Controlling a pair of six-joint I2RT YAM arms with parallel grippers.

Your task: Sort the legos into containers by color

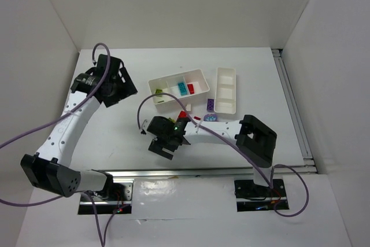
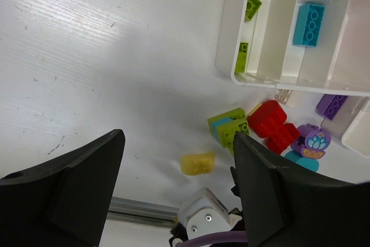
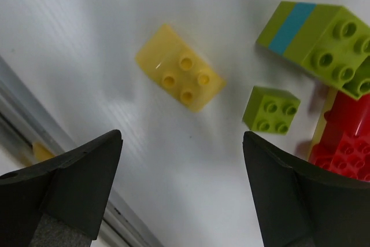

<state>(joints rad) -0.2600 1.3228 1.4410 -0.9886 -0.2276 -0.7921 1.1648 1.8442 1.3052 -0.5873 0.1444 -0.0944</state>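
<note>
The wider white container (image 1: 173, 76) holds a teal lego (image 1: 182, 89) and a red lego (image 1: 191, 88); the narrower container (image 1: 226, 74) stands to its right. In the left wrist view that wider container (image 2: 228, 33) holds two lime legos (image 2: 252, 5) and the teal lego (image 2: 308, 24). In front of it lie a yellow lego (image 2: 198, 163), a lime stack (image 2: 229, 126), red legos (image 2: 273, 122) and a purple lego (image 2: 331, 105). My right gripper (image 3: 182, 137) hangs open just short of the yellow lego (image 3: 180, 76), beside a small lime lego (image 3: 272, 109). My left gripper (image 1: 115, 82) is open and empty, off to the left.
An aluminium rail (image 1: 191, 172) runs along the near table edge, close under my right gripper (image 1: 165, 140). White walls enclose the table on three sides. A purple and teal flower piece (image 2: 314, 141) lies by the red legos. Purple cables loop over both arms.
</note>
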